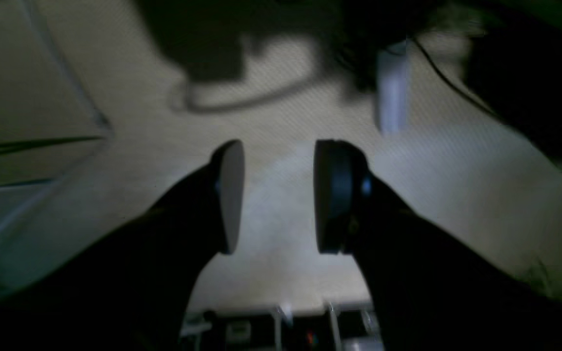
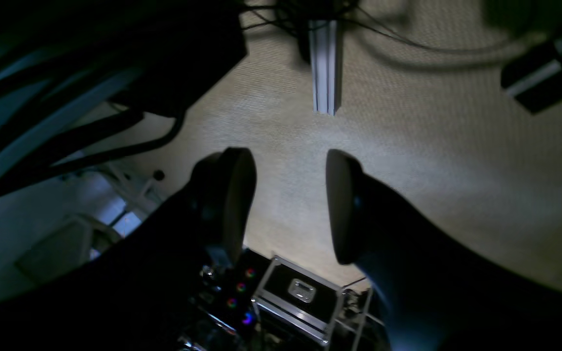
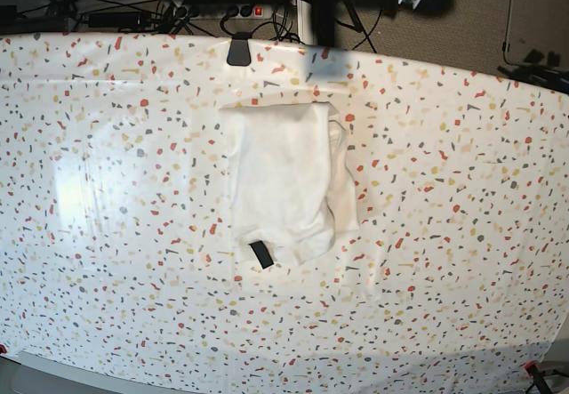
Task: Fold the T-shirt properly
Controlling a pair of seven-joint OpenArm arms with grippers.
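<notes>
The left gripper point(image 1: 278, 195) stands spread with nothing between its pads, aimed at beige carpet in its wrist view. The right gripper point(image 2: 291, 204) is likewise parted and empty, over the same floor. Neither arm shows in the base view. There the T-shirt point(image 3: 284, 185) lies near the centre of the speckled table cover point(image 3: 107, 261), a compact white rectangle with a small black tag point(image 3: 260, 253) at its lower left. Folding looks finished, apart perhaps from the untidy right edge.

Both wrist views are dim and soft, their dark foregrounds nearly silhouetted, with blur toward the edges. The base view is bright and sharp; glare whitens the bench point(image 3: 80, 189) at mid-left, and its edges bow.
</notes>
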